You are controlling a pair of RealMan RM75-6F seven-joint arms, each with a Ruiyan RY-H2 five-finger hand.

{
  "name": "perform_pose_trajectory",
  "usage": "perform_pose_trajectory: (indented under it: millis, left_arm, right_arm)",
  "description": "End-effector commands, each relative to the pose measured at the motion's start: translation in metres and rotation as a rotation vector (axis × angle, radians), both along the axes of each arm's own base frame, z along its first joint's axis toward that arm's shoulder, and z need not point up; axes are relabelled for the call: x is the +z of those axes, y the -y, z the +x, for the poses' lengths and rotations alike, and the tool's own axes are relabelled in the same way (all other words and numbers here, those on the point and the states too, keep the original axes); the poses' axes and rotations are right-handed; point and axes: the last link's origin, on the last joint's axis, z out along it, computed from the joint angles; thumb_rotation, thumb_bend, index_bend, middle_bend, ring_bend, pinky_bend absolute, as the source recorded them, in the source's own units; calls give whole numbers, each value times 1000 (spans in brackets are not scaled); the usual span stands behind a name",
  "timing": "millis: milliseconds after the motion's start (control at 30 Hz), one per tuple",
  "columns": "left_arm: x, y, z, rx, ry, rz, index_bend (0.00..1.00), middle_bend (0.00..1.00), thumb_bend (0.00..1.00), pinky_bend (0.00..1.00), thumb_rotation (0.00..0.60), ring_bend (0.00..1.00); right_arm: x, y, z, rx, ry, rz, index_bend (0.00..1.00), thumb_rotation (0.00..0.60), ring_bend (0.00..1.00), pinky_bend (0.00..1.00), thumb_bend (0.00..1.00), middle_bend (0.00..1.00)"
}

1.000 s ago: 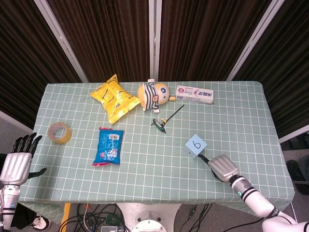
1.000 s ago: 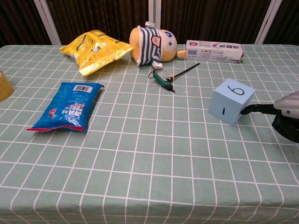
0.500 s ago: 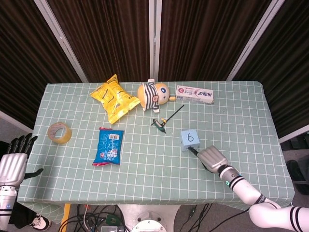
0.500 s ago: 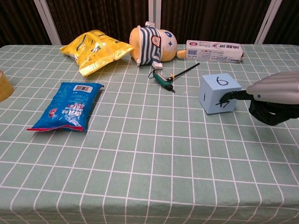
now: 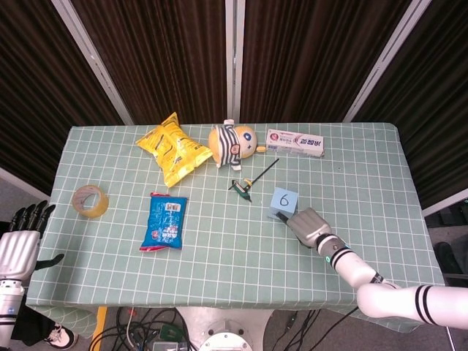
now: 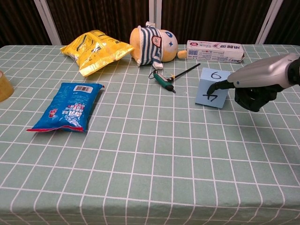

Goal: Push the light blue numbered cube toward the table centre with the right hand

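The right robot hand (image 6: 255, 84) is reaching over the bench (image 5: 365, 183) with one dark finger stretched out, and its tip is touching the side of the light blue numbered cube (image 6: 213, 87); the other fingers are curling under the palm and are holding nothing. The cube is sitting a little right of the bench centre, with a 6 on its top face. At 10 o'clock from the cube a small green tool (image 5: 242, 187) is lying, and further at 12 o'clock a toothpaste box (image 5: 295, 142). The left robot hand (image 5: 20, 245) is hanging beside the bench edge at 9 o'clock, with fingers apart and holding nothing.
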Motion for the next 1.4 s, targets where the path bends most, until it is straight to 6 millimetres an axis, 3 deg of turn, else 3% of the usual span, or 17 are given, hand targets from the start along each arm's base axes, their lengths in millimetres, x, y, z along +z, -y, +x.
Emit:
perform_pose_trajectory:
  millis: [33,533,1400]
  left_arm:
    - [1,0,0,-1,-1,2,73,19,0,61,600,0]
    - [3,0,-3,9,1,3,73,19,0,61,600,0]
    - [3,0,-7,19,2,2,73,19,0,61,600,0]
  right_arm:
    - [-2,7,10,6,-25,12,0,600,804,708,1000,895]
    - [1,29,45,-14,-41,5,0,600,811,713,1000,905]
    - [-3,69,46,-108,-87,-55,0,600,812,716,1000,908]
